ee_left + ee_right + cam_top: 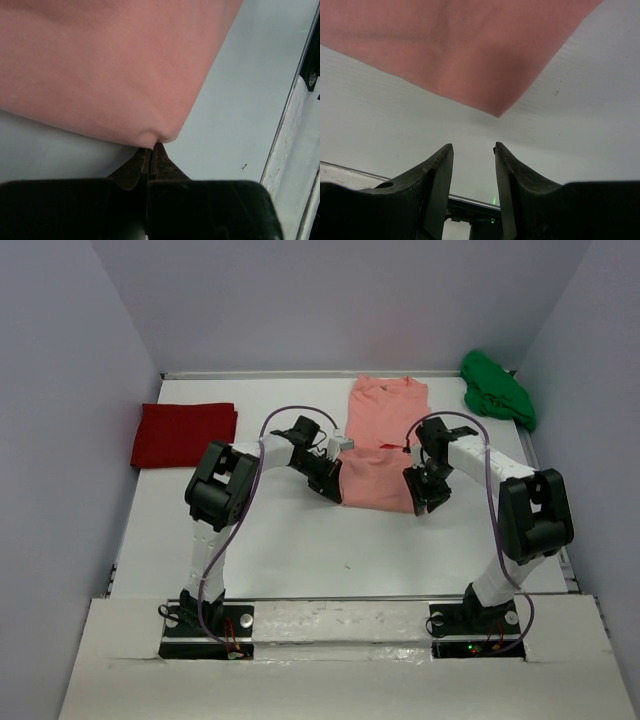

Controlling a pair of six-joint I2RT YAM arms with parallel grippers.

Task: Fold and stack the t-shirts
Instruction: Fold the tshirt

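Note:
The salmon-pink t-shirt (382,440) lies in the middle of the table, its lower part doubled over. My left gripper (335,485) sits at the shirt's near left edge. In the left wrist view this gripper (152,146) is shut, and the pink cloth (110,65) puckers where the tips pinch its edge. My right gripper (421,503) is at the near right corner. It stands open (473,146), with the pink corner (495,107) just beyond the tips and not touching them. A deep red t-shirt (185,434) lies folded at the left. A bright green t-shirt (497,390) is bunched up at the back right.
Grey walls (70,390) close the table in on the left, back and right. A metal rail (300,125) runs along the table's edge close to the left gripper. White board (330,670) covers the near edge by the arm bases.

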